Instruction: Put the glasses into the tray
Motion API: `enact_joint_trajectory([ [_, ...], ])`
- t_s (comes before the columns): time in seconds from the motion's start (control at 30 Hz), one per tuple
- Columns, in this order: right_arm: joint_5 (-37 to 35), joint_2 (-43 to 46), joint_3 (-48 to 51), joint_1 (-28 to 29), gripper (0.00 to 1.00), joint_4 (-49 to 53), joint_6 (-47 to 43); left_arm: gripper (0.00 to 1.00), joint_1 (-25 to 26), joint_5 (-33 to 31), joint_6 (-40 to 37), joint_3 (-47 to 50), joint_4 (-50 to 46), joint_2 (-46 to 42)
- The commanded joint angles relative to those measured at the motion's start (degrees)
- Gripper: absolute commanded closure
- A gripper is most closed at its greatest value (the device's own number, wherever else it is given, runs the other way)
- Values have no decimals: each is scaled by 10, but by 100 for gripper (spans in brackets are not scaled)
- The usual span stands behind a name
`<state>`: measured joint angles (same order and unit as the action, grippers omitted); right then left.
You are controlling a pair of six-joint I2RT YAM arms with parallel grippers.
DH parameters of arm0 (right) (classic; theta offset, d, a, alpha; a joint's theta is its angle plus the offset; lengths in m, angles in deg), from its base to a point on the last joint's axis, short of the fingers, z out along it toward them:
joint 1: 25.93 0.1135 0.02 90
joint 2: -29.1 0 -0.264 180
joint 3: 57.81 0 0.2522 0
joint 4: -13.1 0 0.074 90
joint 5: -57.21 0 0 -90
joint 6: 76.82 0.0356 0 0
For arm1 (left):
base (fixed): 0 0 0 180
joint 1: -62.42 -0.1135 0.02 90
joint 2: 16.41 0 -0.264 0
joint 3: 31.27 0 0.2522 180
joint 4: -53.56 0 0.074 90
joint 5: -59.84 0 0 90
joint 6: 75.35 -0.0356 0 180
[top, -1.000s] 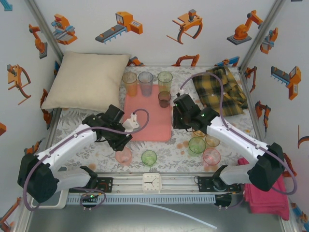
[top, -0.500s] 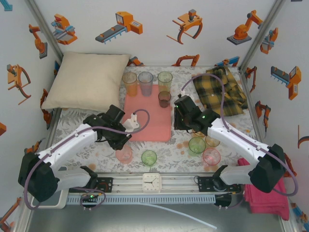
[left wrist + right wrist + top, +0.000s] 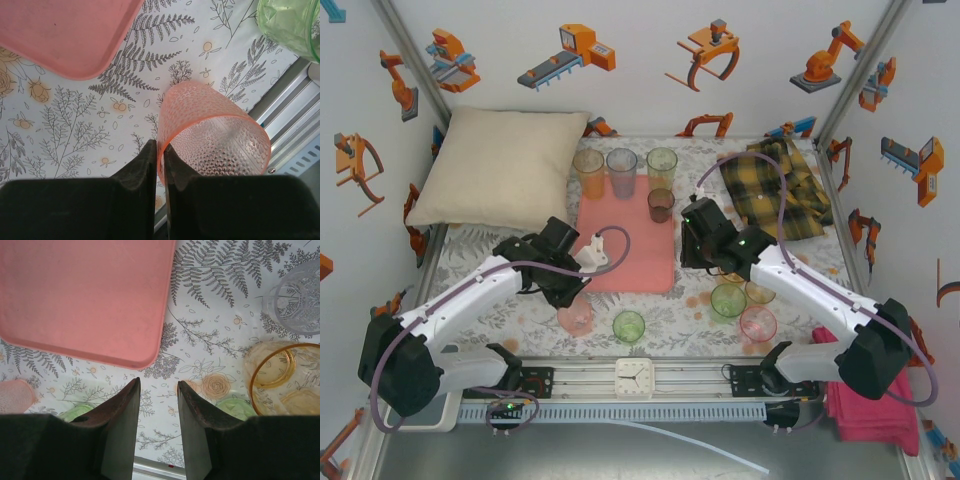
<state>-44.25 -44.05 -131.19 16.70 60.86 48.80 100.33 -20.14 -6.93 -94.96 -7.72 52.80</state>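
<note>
Green glasses (image 3: 728,300): I count three
Orange glasses (image 3: 588,168): I see three
Pink glasses (image 3: 758,323): two
Bluish-grey glass (image 3: 621,168): one
Dark smoky glass (image 3: 661,205): one
Clear glass (image 3: 297,295): one, on my right wrist camera
Glasses in all: eleven by my tally
Tray (image 3: 640,255): one
Pillow (image 3: 500,165): one
Yellow plaid cloth (image 3: 800,205): one
Magenta cloth (image 3: 870,405): one
Clock (image 3: 634,378): one

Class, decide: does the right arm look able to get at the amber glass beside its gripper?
Probably yes. The right gripper is open and empty, and the amber glass stands upright close to its side with bare table between. A clear glass next to it leaves little room.
</note>
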Motion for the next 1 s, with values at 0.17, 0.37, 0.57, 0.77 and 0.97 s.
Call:
enact_joint_trajectory([
  [0.17,-12,14,6,3,63,-5,9,85,3,12,-4,-37,-32,1],
  [0.37,-10,11,4,3,63,-5,9,86,2,8,-11,-44,-41,-2],
  [0.57,-9,12,4,3,63,-5,10,87,-4,11,-15,-69,-56,2],
  [0.77,-12,15,5,3,63,-3,10,86,-12,10,-15,-113,-67,24],
  [0.97,-14,19,10,3,63,-3,9,86,-25,4,-25,-182,-54,74],
])
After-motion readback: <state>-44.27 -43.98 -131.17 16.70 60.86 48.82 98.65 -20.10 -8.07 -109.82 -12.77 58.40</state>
